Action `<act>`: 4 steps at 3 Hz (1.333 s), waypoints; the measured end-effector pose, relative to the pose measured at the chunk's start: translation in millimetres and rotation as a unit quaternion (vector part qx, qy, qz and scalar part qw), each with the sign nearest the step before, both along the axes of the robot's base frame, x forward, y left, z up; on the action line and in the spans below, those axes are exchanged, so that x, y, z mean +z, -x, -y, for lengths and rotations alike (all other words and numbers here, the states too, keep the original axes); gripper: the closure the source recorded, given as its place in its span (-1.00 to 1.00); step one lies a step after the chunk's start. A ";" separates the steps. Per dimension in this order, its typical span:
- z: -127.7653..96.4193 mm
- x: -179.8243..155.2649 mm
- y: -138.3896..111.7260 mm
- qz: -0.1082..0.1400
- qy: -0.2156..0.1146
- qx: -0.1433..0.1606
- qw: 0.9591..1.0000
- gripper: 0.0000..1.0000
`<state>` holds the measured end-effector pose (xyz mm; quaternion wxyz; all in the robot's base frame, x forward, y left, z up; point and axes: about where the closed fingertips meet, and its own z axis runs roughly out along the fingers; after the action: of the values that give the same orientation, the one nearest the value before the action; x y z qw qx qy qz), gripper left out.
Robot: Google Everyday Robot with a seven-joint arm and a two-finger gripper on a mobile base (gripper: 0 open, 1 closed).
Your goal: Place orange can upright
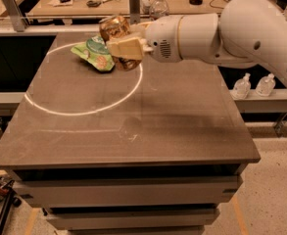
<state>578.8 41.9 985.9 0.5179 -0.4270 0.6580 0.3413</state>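
My gripper (119, 44) is at the far left part of the table (182, 116), over the rim of the bright ring of light. It is shut on the orange can (114, 28), whose orange-brown body sticks up tilted between the cream fingers (126, 48). The can's middle is hidden by the fingers. The can hangs well above the tabletop, right beside the green snack bag (95, 54).
A clear plastic water bottle (158, 6) stands behind the arm at the table's far edge. Two small bottles (253, 85) sit on a low shelf to the right. A bench with tools runs along the back.
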 end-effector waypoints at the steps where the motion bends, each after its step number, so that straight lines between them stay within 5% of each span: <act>1: 22.6 -3.9 -0.8 0.035 -0.037 -0.022 0.998 1.00; 4: 54.9 -56.9 34.5 0.035 -0.081 -0.100 0.991 1.00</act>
<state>544.2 -13.0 929.0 0.6048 -0.3274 0.6491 0.3250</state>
